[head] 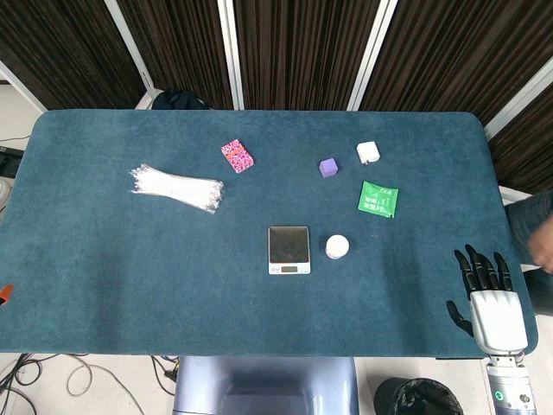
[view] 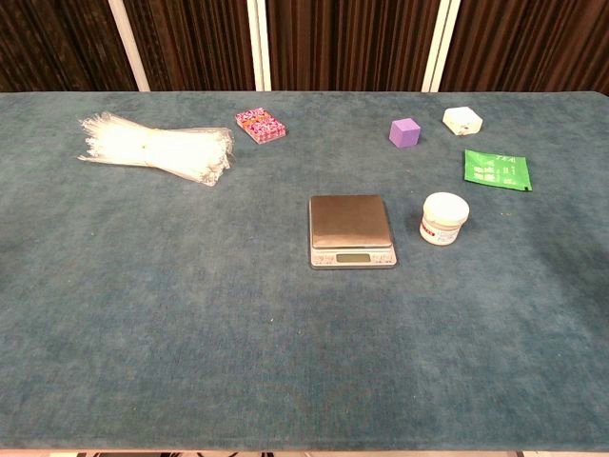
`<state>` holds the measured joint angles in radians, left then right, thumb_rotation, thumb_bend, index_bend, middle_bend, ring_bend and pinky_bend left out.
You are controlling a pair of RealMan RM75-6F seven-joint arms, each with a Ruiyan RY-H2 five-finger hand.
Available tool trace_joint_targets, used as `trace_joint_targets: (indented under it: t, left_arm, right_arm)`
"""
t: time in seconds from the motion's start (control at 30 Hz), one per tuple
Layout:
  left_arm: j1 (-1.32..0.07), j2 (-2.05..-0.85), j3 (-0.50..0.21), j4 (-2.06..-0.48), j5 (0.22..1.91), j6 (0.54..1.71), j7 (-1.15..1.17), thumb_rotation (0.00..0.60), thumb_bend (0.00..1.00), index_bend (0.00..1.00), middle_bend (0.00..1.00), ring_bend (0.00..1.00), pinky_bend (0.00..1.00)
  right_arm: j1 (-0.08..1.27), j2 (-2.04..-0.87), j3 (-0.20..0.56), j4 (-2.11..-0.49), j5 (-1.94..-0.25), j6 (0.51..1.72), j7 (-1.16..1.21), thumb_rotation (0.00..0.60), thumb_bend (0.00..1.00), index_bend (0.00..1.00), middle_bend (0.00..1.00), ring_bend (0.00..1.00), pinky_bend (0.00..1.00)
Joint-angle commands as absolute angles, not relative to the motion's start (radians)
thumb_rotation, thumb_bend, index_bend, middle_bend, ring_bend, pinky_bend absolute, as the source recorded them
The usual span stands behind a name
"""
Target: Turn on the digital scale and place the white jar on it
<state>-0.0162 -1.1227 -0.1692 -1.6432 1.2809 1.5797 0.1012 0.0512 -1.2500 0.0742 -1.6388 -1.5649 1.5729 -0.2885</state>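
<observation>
Teal cloth table [head: 130, 277] before dark slatted panels [head: 294, 52] — right hand [head: 488, 290] at its edge, fingers apart, empty.

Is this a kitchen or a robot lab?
Probably a robot lab: a blue cloth-covered table, dark curtain panels behind it, a robot hand at the edge, and loose cables on the floor.

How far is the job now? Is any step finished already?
Nothing looks done yet. The white jar stands on the table just right of the digital scale, whose platform is bare. The right hand hovers open above the table's near right edge, holding nothing. Left: press the scale's power button, then move the jar onto it.
</observation>
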Motion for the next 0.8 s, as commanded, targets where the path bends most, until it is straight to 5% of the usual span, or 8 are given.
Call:
trace_joint_targets:
  t: [0.03,0.8]
  left_arm:
    - [-0.018,-1.121,-0.173,-1.645,1.269,1.571,0.099,0.6,0.12,0.0,0.0,0.0,0.0]
    - [-0.025,-1.119,-0.166,-1.631,1.263,1.534,0.074,0.6,0.12,0.0,0.0,0.0,0.0]
  right_arm:
    - [0.053,-1.253,0.072,-1.636,-1.564,1.566,-0.293,0.6,0.35,0.04,0.06,0.12,0.0]
    - [0.05,-1.225,0.05,-1.651,-1.578,1.552,-0.224,0.6,0.35,0.04,0.06,0.12,0.0]
